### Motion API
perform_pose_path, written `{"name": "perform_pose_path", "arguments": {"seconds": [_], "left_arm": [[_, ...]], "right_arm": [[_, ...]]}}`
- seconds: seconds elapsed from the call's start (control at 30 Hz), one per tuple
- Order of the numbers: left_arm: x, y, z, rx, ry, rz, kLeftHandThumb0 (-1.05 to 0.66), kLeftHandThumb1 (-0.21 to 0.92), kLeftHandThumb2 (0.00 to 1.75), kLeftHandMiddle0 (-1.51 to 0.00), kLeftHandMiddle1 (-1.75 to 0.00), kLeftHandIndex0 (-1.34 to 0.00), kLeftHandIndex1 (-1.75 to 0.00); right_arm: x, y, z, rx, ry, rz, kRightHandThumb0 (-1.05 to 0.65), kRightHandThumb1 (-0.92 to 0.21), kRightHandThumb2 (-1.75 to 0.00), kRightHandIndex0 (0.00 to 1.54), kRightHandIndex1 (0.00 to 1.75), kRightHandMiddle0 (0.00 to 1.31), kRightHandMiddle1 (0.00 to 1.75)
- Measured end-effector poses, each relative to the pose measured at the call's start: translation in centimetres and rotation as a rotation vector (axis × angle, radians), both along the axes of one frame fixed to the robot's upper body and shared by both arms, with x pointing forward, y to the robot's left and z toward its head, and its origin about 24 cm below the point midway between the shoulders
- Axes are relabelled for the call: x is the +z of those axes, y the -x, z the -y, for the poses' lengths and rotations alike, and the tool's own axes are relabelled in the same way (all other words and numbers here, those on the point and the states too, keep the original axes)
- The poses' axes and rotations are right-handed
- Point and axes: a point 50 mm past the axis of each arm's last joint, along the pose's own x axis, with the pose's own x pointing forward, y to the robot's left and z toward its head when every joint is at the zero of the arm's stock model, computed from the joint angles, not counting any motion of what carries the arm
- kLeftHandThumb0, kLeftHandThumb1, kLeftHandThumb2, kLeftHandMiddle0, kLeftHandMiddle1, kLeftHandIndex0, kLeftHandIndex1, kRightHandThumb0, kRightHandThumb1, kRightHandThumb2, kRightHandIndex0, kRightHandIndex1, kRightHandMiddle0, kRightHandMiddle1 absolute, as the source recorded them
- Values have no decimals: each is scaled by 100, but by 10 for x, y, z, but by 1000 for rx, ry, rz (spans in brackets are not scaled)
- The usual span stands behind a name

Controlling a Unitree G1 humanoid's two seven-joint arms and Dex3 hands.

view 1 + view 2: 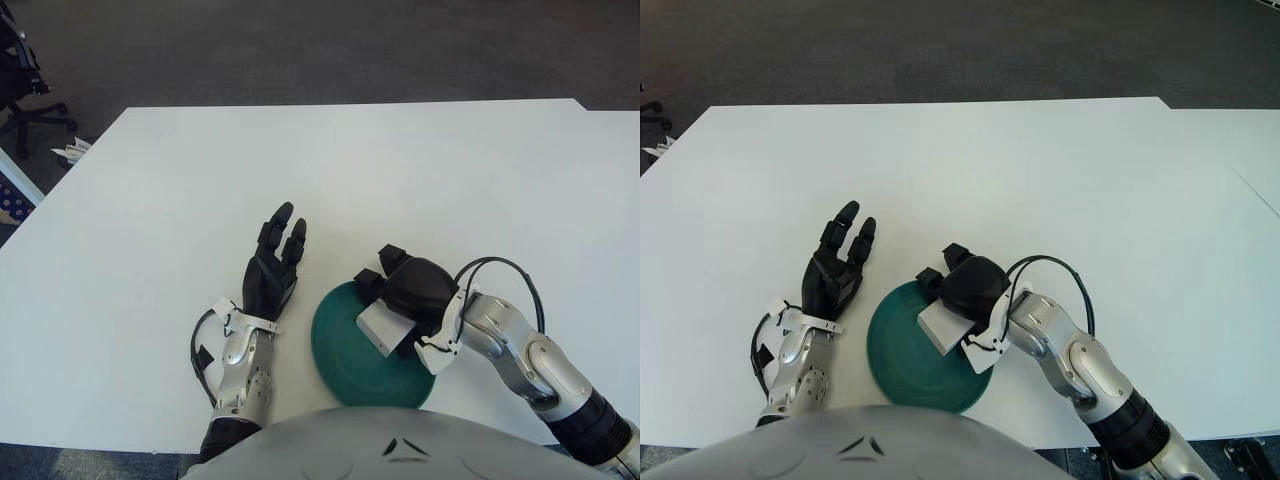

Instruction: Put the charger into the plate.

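The right hand [410, 290] grips a flat white rectangular charger [381, 327] over the green plate [345, 350], while the left hand [272, 270] shows open-fingered beside it.

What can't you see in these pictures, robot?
- Underside of the white box-shaped charger: both views, so I cannot tell if it touches the round green plate.
- Right hand fingertips: tucked behind the charger.
- Plate's near edge: hidden by my grey body.
- Left hand: shows left of the plate.
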Motion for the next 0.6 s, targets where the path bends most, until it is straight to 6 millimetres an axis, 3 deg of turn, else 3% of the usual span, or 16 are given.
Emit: {"name": "perform_pose_path", "arguments": {"seconds": [0.03,0.1,0.2,0.57,0.6], "left_arm": [[0,0,0,-1,-1,0,-100,92,112,-19,0,0,-55],[0,0,0,-1,-3,1,-100,92,112,-19,0,0,-54],[0,0,0,-2,-3,1,-100,92,112,-19,0,0,-55],[0,0,0,-1,-4,1,-101,92,112,-18,0,0,-52],[0,0,0,-1,-4,1,-101,92,112,-18,0,0,-51]], "right_arm": [[-1,0,0,3,-3,-5,-81,-90,-85,30,171,12,159],[-2,1,0,12,-5,-17,-89,-91,-92,16,167,8,152],[-3,2,2,23,-9,-42,-98,-92,-98,5,162,4,144],[0,3,5,43,-54,-67,-105,-92,-106,0,135,2,123],[0,3,5,41,-62,-69,-105,-92,-107,3,114,1,113]]}}
